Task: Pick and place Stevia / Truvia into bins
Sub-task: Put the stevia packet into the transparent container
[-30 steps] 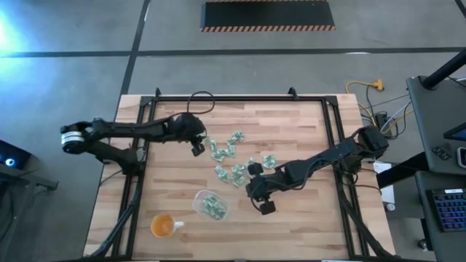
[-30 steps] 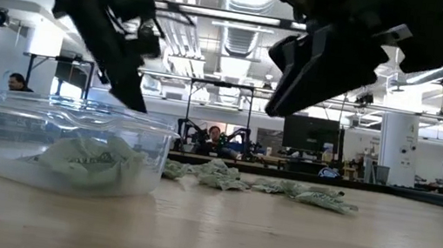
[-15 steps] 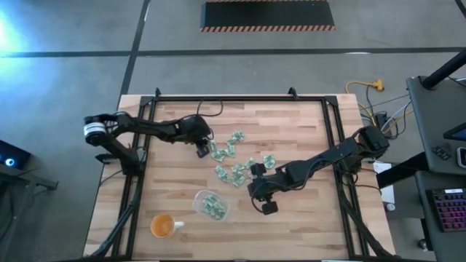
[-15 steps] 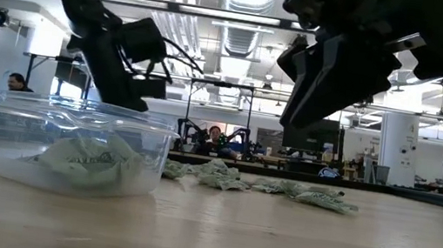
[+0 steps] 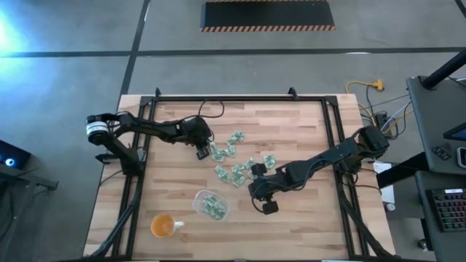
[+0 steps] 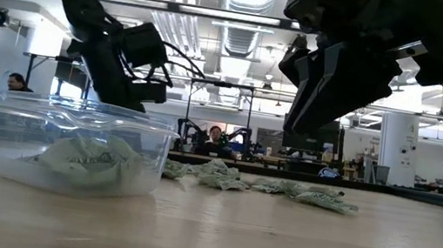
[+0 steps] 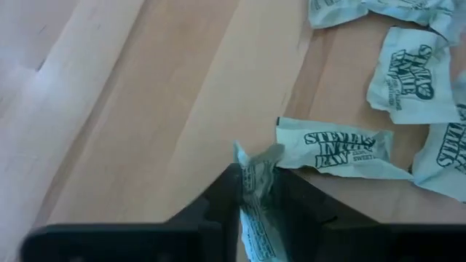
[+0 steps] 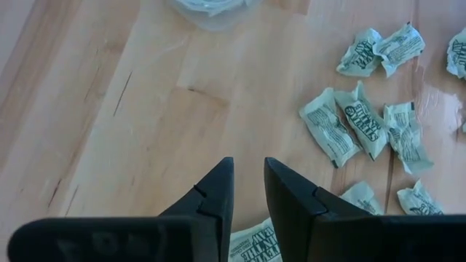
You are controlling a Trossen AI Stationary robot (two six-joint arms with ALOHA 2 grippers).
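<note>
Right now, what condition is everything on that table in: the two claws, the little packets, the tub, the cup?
Left gripper: shut on a Stevia packet at the pile's edge.
Right gripper: slightly open, empty, above the table.
Loose packets: scattered mid-table, lying flat or crumpled.
Clear tub: upright, uncovered, holding several packets.
Orange cup: upright, beside the tub; contents cannot be told.

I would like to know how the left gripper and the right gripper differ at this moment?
The left gripper is shut on a Stevia packet at the pile's far-left edge; the right gripper holds nothing, its fingers slightly apart above bare table. The left is farther from the bin than the right. Both point down near the packets.
</note>
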